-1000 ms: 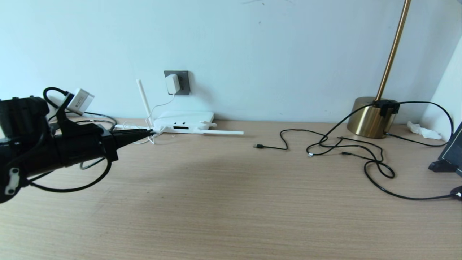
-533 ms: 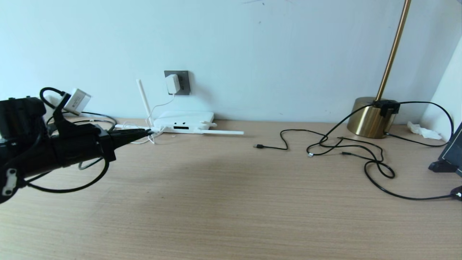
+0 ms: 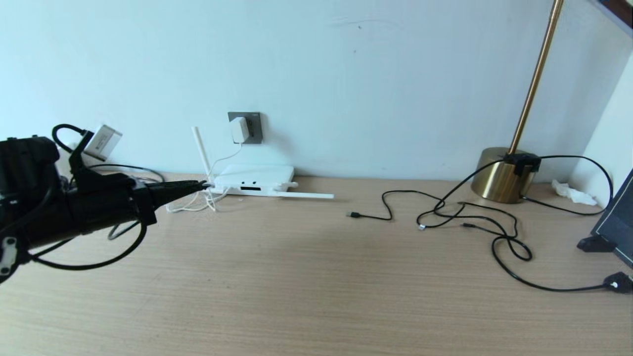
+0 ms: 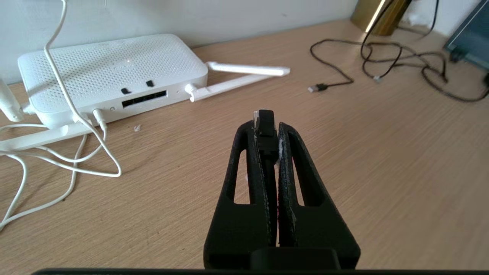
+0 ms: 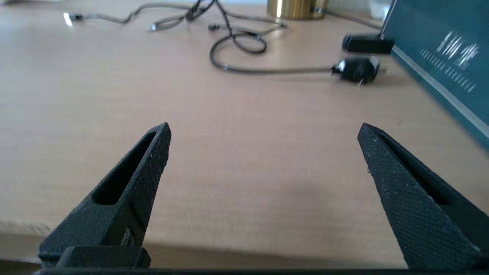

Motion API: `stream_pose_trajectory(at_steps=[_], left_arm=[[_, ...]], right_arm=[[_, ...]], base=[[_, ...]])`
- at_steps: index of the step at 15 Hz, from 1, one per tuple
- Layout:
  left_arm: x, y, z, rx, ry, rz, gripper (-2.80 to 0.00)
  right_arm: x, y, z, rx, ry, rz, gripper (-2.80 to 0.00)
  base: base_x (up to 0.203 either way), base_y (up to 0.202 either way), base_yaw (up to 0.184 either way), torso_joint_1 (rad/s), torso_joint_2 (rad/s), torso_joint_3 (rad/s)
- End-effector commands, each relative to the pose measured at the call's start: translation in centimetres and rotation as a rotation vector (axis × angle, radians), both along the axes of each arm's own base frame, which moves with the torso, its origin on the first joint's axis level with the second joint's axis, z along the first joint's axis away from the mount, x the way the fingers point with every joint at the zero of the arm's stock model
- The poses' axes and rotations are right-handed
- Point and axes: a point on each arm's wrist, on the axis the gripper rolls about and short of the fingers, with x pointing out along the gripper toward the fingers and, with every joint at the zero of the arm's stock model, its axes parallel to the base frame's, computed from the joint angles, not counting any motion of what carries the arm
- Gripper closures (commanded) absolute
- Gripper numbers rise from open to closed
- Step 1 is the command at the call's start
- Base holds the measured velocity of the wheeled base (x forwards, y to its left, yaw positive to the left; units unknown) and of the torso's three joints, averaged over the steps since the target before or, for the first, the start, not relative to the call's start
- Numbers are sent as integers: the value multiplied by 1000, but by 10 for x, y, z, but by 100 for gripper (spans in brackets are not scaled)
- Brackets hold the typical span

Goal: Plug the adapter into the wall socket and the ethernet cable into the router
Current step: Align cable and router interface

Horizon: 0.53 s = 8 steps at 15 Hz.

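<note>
The white adapter (image 3: 239, 129) sits plugged into the dark grey wall socket (image 3: 254, 129); its thin white cord (image 4: 57, 57) drops to the router. The flat white router (image 3: 257, 177) lies against the wall, its row of dark ports (image 4: 144, 98) facing me. My left gripper (image 3: 203, 186) reaches in level from the left, its tip just short of the router's left front corner. It is shut on the ethernet cable (image 4: 266, 121), whose black boot and clear clip stick out past the fingertips. My right gripper (image 5: 263, 130) hangs open and empty low over the table's near edge.
A brass lamp base (image 3: 502, 173) stands at the back right, with thin black cables (image 3: 474, 222) tangled on the wood before it and a chunky black plug (image 3: 618, 283). A dark board (image 3: 615, 222) leans at the right edge. A small white box sits on my left arm at far left.
The whole head view has shifted, so the wall socket, router and lamp sit lower in it. The left gripper keeps its hold on the cable beside the router.
</note>
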Motion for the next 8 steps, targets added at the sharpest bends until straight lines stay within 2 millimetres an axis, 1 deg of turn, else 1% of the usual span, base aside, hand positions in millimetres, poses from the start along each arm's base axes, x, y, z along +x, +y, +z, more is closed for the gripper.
stream_pose_trajectory(at_steps=[1, 3, 6, 7, 8], left_arm=[[-2, 0, 3, -32, 17, 1, 0], [-3, 0, 0, -72, 62, 8, 0], [-12, -4, 2, -175, 151, 8, 0], [-15, -7, 4, -220, 188, -12, 0], [-19, -8, 7, -265, 223, -25, 0]], right_arm=[[1, 0, -3, 3, 6, 1, -280], [1, 0, -3, 1, 6, 1, -280], [1, 0, -3, 1, 6, 1, -280], [1, 0, -3, 4, 6, 1, -280], [1, 0, -3, 7, 5, -1, -280]], base=[[0, 0, 0, 143, -456, -315], [0, 0, 0, 152, -471, -318], [0, 0, 0, 172, -486, -312], [0, 0, 0, 163, -438, -276], [0, 0, 0, 89, -260, -154]])
